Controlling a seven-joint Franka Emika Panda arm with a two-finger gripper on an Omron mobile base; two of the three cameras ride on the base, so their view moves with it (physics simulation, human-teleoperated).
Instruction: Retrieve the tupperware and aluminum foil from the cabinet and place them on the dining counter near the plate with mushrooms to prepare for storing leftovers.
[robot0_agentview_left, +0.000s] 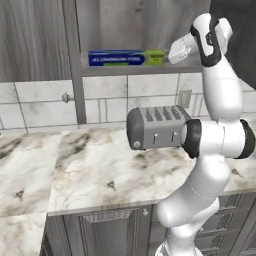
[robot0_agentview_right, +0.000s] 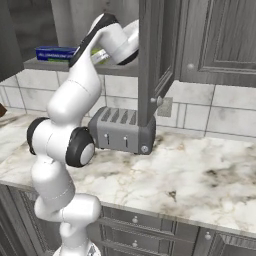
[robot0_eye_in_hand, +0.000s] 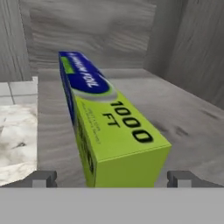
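The aluminum foil is a long blue carton with a yellow-green end, lying on the bottom shelf of the open grey wood-grain cabinet. My gripper hovers at the carton's yellow-green end and is open. In the hand view the aluminum foil points end-on at me. Its green end sits between my two fingertips, with space on both sides. My gripper touches nothing. From the right base view the aluminum foil shows behind my arm. The tupperware, the dining counter and the plate with mushrooms are out of view.
A grey slotted toaster stands on the marble counter under the shelf, by my elbow. The open cabinet door with its round knob hangs just right of my hand. Tiled wall runs behind; dark base cabinets lie below.
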